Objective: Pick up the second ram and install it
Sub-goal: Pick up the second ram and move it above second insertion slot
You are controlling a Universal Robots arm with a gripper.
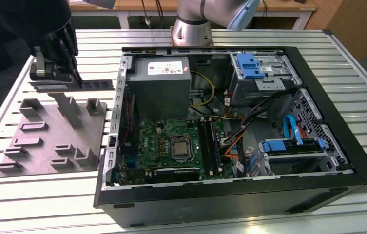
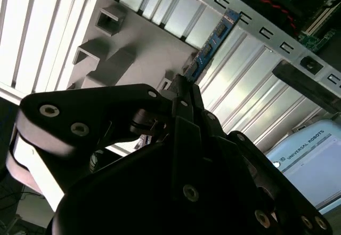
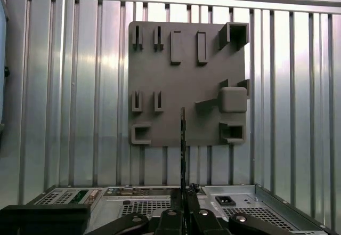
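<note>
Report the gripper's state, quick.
Gripper: fingers closed on the thin dark circuit-board RAM strip, held over the grey plastic fixture block.

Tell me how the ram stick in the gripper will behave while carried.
Probably stiff: the second ram juts straight from the gripper without sagging. Likely light, since it looks thin edge-on in the first wrist view. Gripped near its middle, it might pivot if bumped.
</note>
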